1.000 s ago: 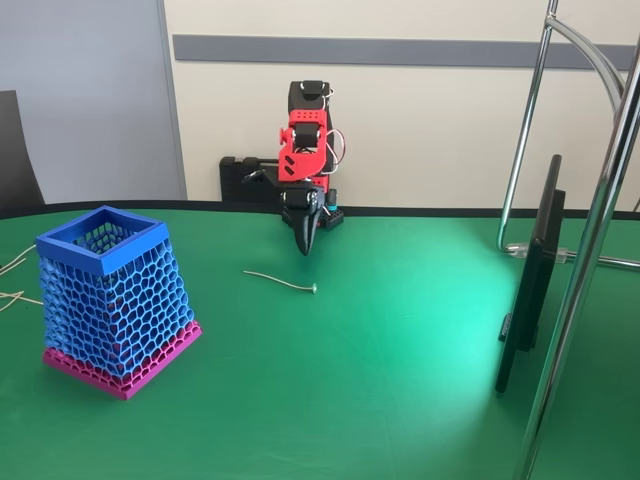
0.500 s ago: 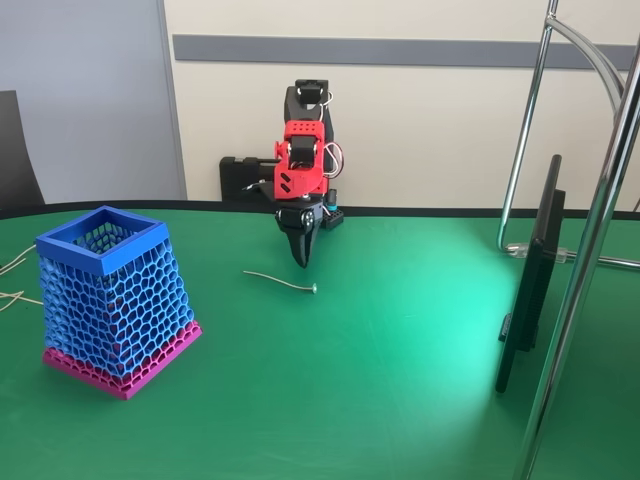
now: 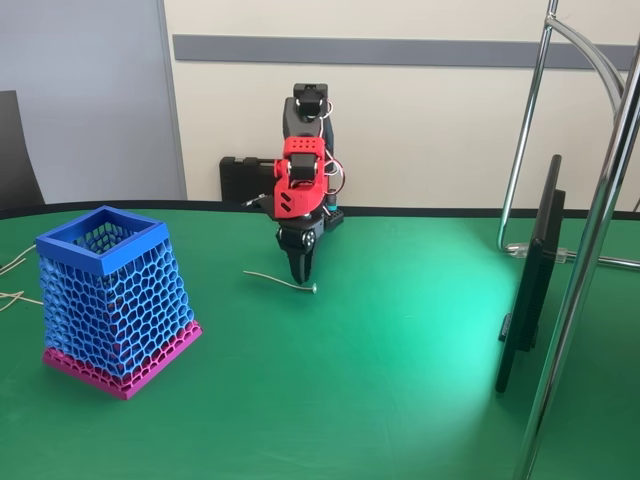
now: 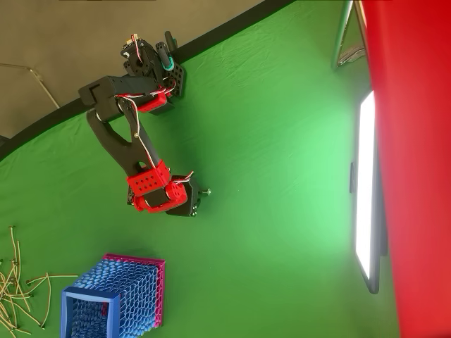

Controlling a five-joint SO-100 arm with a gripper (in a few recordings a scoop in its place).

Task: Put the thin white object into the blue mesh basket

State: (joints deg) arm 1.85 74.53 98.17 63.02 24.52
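**Gripper low over the cord**

My black gripper (image 3: 298, 275) points down with fingers close together, nearly closed, holding nothing, just above the green worktop (image 3: 400, 380). The tapered blue honeycomb-mesh basket (image 3: 113, 300) stands well apart at the left. The thin white knobbed cord (image 3: 280, 281) lies beneath me.

Black link segments joined by red printed brackets, one bracket face dotted with small round holes. Thin white and red wires looped beside the joints above the fingers. Black motor housing directly above the dark, tapered gripper (image 3: 298, 275). Teal detail on the black base block, farthest from the fingers.
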